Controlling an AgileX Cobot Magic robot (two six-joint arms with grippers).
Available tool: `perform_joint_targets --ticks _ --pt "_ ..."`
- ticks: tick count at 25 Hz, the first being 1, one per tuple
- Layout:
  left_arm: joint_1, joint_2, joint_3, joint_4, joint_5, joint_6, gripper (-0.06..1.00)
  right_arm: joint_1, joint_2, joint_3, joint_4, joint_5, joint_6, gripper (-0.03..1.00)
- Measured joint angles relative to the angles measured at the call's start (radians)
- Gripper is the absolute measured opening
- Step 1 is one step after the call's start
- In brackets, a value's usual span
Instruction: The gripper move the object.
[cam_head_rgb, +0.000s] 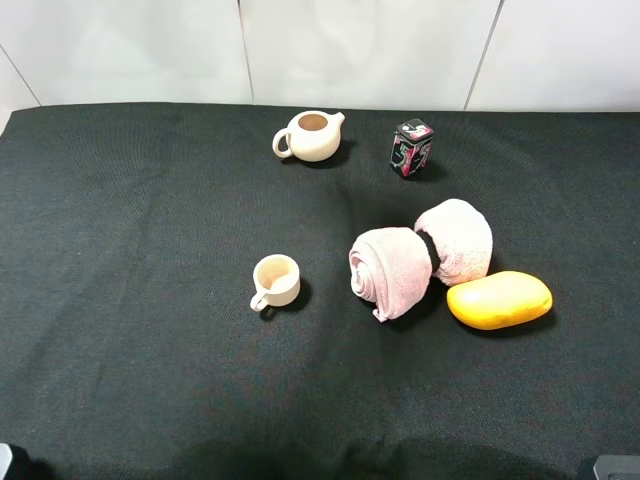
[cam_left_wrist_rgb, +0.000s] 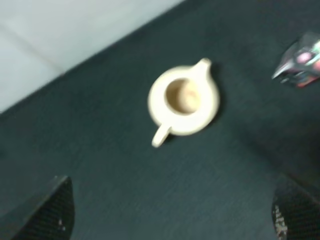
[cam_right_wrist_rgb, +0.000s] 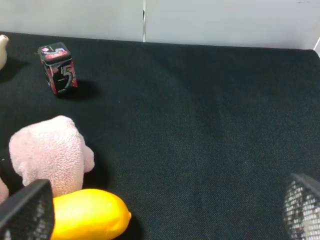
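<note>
- Black cloth (cam_head_rgb: 120, 300) covers the table; white panelled wall (cam_head_rgb: 350, 45) behind.
- Left to right on it: cup (cam_head_rgb: 276, 281), teapot (cam_head_rgb: 310, 135), pink towel (cam_head_rgb: 420, 257) mid-table, tin (cam_head_rgb: 411, 148), with a yellow mango (cam_head_rgb: 499, 299) touching the towel.
- Only the wrist views show grippers: left gripper (cam_left_wrist_rgb: 170, 212) gapes wide above the teapot, holding nothing; right gripper (cam_right_wrist_rgb: 165, 212) spread wide, empty, by the mango.

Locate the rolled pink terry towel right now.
In the exterior high view the rolled pink terry towel lies right of centre on the black cloth, touching the smooth yellow mango-shaped object and right of the small cream cup.
</note>
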Motion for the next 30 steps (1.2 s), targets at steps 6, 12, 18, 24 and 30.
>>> perform_joint_targets --ticks 6,12,18,24,30 --pt "0.085 -0.148 0.236 0.014 0.001 0.0 0.83 0.0 0.0 0.0 0.0 0.0 0.0 0.69" --pt "0.159 -0.307 0.469 0.017 0.0 0.0 0.83 0.0 0.0 0.0 0.0 0.0 0.0 0.69" --pt "0.228 -0.471 0.691 0.003 -0.001 -0.003 0.83 0.0 0.0 0.0 0.0 0.0 0.0 0.69" --pt "0.3 -0.645 0.93 -0.031 -0.002 -0.003 0.83 0.0 0.0 0.0 0.0 0.0 0.0 0.69" --pt "0.391 -0.844 1.158 -0.059 -0.002 -0.008 0.83 0.0 0.0 0.0 0.0 0.0 0.0 0.69"
